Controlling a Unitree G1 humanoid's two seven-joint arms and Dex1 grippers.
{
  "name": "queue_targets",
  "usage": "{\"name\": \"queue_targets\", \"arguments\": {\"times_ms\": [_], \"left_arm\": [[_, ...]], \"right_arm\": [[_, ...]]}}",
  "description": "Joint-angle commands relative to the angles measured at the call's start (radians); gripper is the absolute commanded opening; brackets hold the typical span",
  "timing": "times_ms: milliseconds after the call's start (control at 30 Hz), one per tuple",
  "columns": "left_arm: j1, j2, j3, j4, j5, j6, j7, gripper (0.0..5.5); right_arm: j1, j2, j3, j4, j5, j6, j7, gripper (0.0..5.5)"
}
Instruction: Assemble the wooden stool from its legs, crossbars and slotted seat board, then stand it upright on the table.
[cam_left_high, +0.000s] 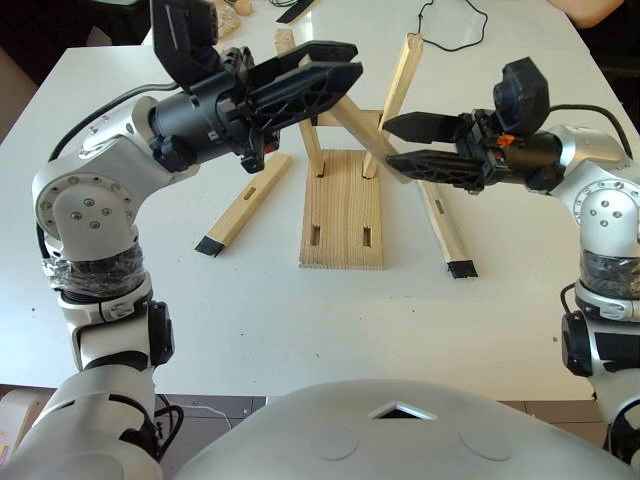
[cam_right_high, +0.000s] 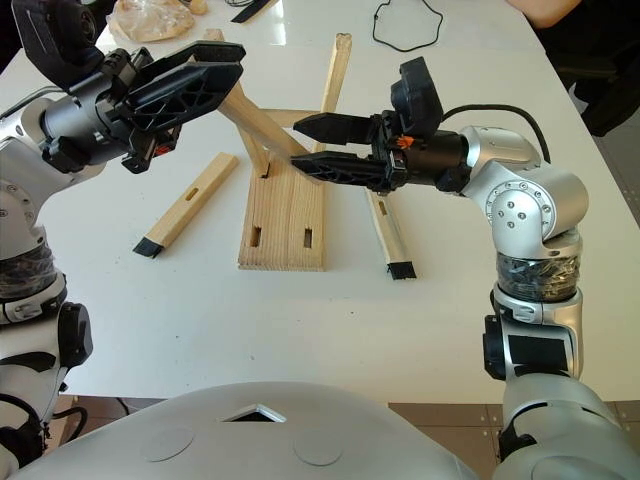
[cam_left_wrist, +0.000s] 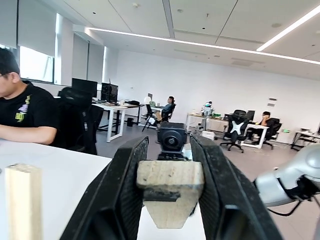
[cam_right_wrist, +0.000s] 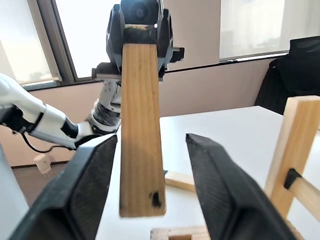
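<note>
Above the seat board, which lies flat on the white surface, a wooden crossbar slants, pinched at its upper end by the left pincer; the right pincer is spread wide beside the crossbar's lower end.

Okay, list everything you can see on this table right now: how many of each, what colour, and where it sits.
seat board: one, light wood, slotted, flat at the table's centre.
left loose leg: one, light wood, black foot, flat beside the board.
right loose leg: one, same colours, flat on the board's other side.
upright legs: two, light wood, joined by a crossbar, at the board's far end.
held crossbar: one, light wood, tilted above the board.
cable: one, black, far edge.
bag: one, crumpled, far left corner.
table: one, white.
left claw: black, shut on the held crossbar.
right claw: black, open around the held crossbar.
</note>
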Motion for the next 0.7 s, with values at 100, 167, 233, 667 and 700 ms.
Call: {"name": "queue_targets", "arguments": {"times_ms": [100,167,233,667,700], "left_arm": [[0.162,0.179,-0.014,0.111,0.41,-0.244,-0.149,1.33],[0.22,0.238,0.07,0.166,0.465,-0.278,-0.156,1.33],[0.303,0.251,0.184,0.171,0.454,-0.269,-0.132,1.33],[0.492,0.167,0.17,0.428,0.758,-0.507,-0.045,1.33],[0.515,0.161,0.167,0.394,0.741,-0.489,-0.055,1.33]], "right_arm": [[-0.021,-0.021,-0.037,0.1,-0.121,-0.11,-0.06,3.02],[-0.023,0.012,-0.081,0.113,-0.116,-0.136,-0.117,3.02],[-0.011,0.04,-0.094,0.113,-0.144,-0.188,-0.163,3.02],[-0.115,0.079,-0.109,0.251,-0.311,-0.366,-0.317,3.02],[-0.124,0.083,-0.11,0.272,-0.324,-0.377,-0.328,3.02]]}}
